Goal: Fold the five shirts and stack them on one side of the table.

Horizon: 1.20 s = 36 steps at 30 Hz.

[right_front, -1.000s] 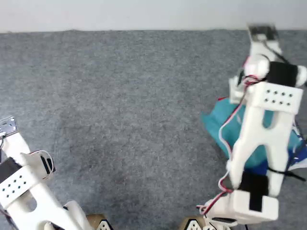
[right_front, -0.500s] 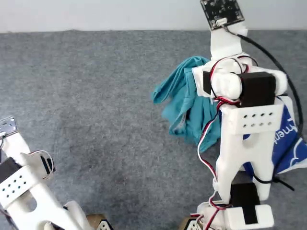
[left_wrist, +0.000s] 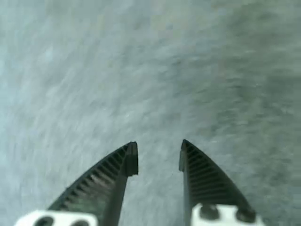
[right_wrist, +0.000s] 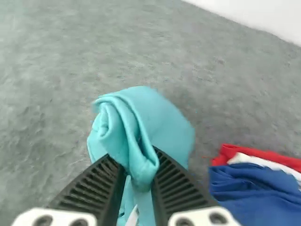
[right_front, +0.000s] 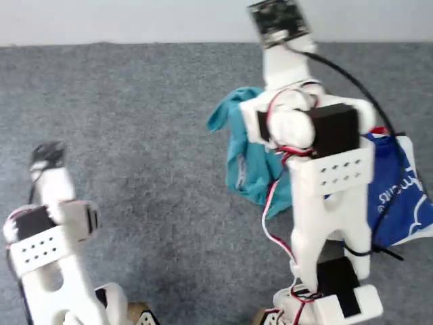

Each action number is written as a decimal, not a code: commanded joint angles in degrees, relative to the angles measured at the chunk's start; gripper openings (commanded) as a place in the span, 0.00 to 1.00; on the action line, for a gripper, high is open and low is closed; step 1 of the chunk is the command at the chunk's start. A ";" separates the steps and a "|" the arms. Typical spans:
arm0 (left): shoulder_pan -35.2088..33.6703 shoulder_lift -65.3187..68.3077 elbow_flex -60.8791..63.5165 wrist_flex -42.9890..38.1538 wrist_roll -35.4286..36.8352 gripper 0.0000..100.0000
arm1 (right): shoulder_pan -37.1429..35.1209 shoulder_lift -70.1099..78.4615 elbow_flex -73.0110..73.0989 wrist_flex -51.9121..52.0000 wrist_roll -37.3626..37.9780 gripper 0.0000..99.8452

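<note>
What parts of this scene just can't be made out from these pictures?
High view: the right arm covers part of the teal shirt and the blue shirt, so the shirt count is unclear.
Right wrist view: the red cloth is cut off by the edge.
Left wrist view: the table is blurred.

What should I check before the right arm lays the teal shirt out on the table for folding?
1. Right gripper shut on the teal shirt: ok.
2. Teal shirt flat enough to fold: not ok, bunched up.
3. Left gripper open and empty: ok.
4. Bare table to spread it on: ok.
5. Teal shirt clear of the blue shirt: cannot tell, the right arm hides the gap.
</note>
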 commanded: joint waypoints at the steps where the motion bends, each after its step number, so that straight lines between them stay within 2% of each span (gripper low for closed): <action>1: 12.57 -0.18 -7.43 -3.34 -0.09 0.16 | -4.97 1.19 -2.37 0.04 -0.62 0.01; 5: 20.13 -0.70 -8.04 -8.97 0.26 0.16 | -8.84 -0.22 -6.07 -1.19 0.97 0.01; 9: 20.84 -0.70 -7.96 -6.15 0.00 0.16 | -5.67 0.04 -6.24 0.04 1.49 0.01; 16: 20.92 -0.70 -7.96 -5.71 -0.09 0.16 | -1.63 3.03 -5.80 1.54 1.76 0.02; 18: 21.19 -0.70 -7.87 -5.63 -0.09 0.16 | -1.54 5.32 -4.04 1.54 1.76 0.07; 21: 21.71 -0.70 -8.22 -5.63 -0.09 0.16 | -1.45 9.45 -1.49 1.19 1.76 0.23; 23: 23.91 -0.62 -7.96 -5.63 -0.09 0.16 | -1.45 11.47 -1.32 1.10 1.76 0.34; 25: 26.90 0.18 -6.90 -5.98 -0.18 0.16 | -1.45 11.91 -1.32 1.19 1.85 0.40; 28: 30.15 2.73 -4.35 -8.18 -0.18 0.19 | 0.84 10.24 -1.32 1.54 1.85 0.37; 32: 30.68 10.99 -1.98 -17.49 0.18 0.20 | 7.08 6.55 -0.18 2.33 1.93 0.31; 36: 33.23 22.42 -4.62 -24.44 0.44 0.20 | 11.21 3.82 6.15 2.24 2.29 0.30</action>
